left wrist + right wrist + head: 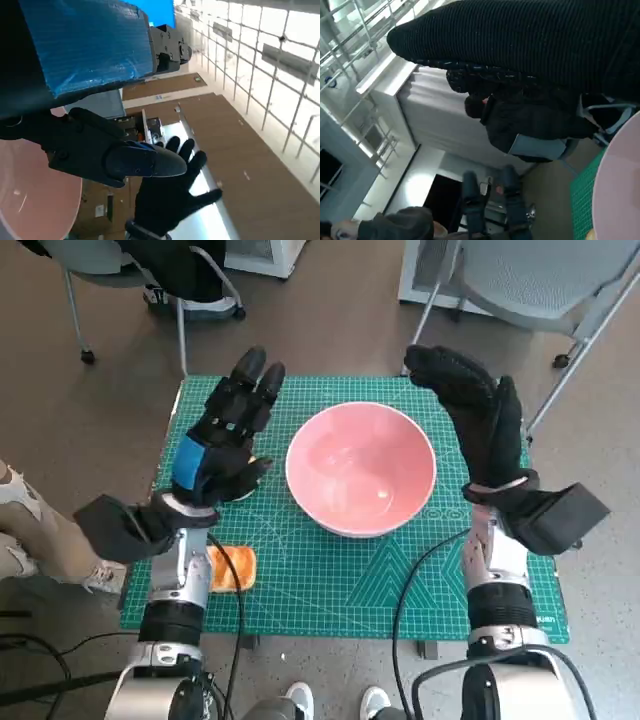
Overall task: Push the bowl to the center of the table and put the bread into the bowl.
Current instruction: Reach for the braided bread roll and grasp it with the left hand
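- Sitting near the middle of the green mat [330, 570] is the pink bowl [361, 468], upright and holding nothing; the push step is looking done, or close to it.
- Lying on the mat at the near left edge is the bread [233, 566], well apart from the bowl and partly hidden under the left forearm; it is not being touched.
- Hovering just left of the bowl is the left hand [225, 435], fingers spread and extended, holding nothing.
- Hovering just right of the bowl is the right hand [478, 410], gloved fingers apart, holding nothing; the left wrist view is confirming its spread fingers.
- Judging the step in hand: both hands are flanking the bowl on the bench, with the bread transfer not yet begun.
- Judging the next move: the left hand, being nearer, is needing to draw back and down toward the bread, grip it, then carry it over the rim.
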